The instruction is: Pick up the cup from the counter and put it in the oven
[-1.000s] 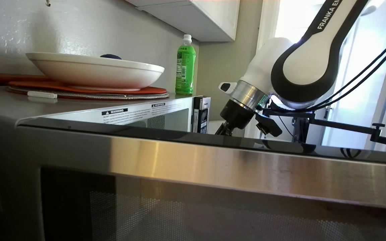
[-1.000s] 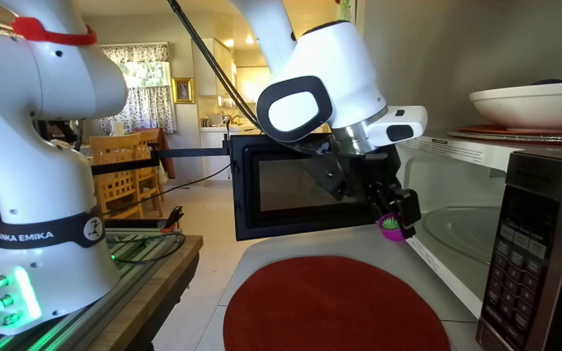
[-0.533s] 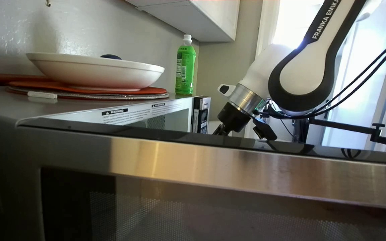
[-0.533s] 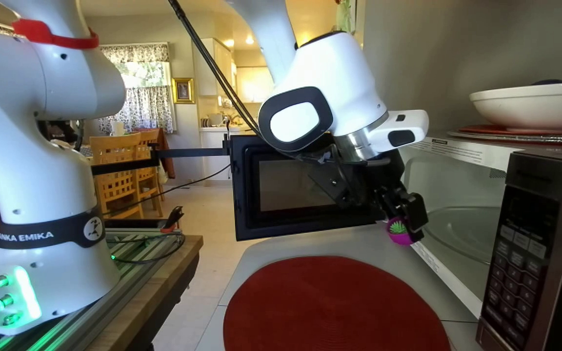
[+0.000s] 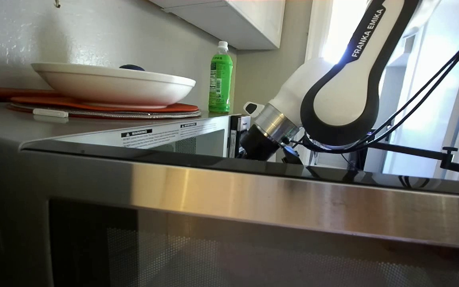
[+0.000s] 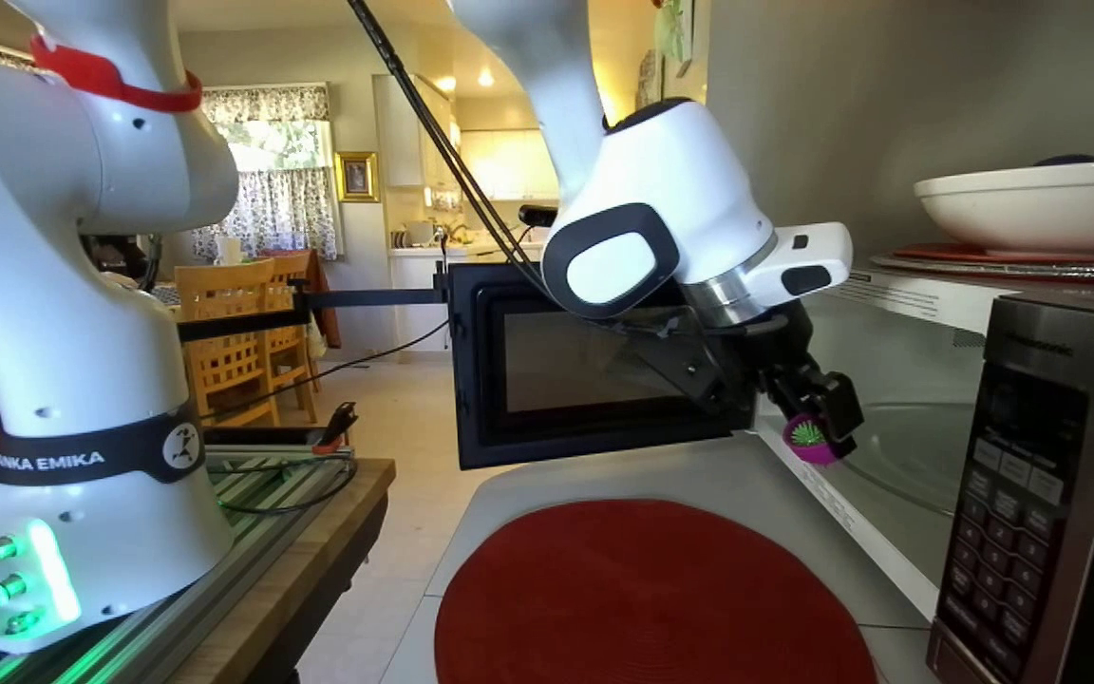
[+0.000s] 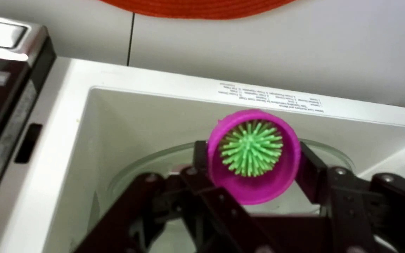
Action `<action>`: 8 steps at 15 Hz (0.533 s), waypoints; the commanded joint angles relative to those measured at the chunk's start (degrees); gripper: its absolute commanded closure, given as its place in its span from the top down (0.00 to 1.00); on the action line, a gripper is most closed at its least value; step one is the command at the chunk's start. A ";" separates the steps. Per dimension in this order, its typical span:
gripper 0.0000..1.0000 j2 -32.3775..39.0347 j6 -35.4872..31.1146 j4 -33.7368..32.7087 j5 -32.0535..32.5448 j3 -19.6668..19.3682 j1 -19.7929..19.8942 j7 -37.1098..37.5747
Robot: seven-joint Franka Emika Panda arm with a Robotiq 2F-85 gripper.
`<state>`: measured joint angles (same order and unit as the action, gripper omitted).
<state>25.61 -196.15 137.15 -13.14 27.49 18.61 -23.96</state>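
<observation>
Bringing the magenta cup [image 7: 255, 191] into the microwave oven [image 6: 1041, 318] appears to be the step in hand, with the pick-up done and the placing ahead. In the wrist view, the cup is pinched from opposite sides between the black fingers [image 7: 310, 172] of the Robotiq gripper [image 7: 254, 162], and a green spiky ball [image 7: 251, 149] is seen inside the cup. Past it, the pale cavity [image 7: 135, 119] of the microwave and part of its glass turntable [image 7: 139, 168] are shown, with the white front sill [image 7: 174, 84] above them in that view.

In an exterior view, the cup is held at the microwave's front, off the counter [image 6: 718, 475], its mouth tipped toward the camera. Whether it lies wholly past the sill cannot be told. The microwave door [image 6: 566, 361] is swung wide, and a round red placemat [image 6: 642, 589] is laid on the counter. In an exterior view, a green bottle [image 5: 220, 81] is seen on top of the microwave, while the cup is hidden.

For the next move, the cup should be carried deeper, beneath the cavity's roof, without the wrist brushing the upper edge; it should then be levelled, lowered onto the turntable and released by spreading the fingers.
</observation>
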 commanded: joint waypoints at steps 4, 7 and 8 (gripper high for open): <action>0.36 4.75 -2.37 -6.14 15.17 -12.25 -9.98 13.26; 0.36 6.55 -3.19 -8.41 17.30 -15.08 -12.36 15.42; 0.36 7.07 -3.60 -8.95 17.65 -15.79 -13.10 15.88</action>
<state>30.48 -197.90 130.61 1.94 14.46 8.01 -11.09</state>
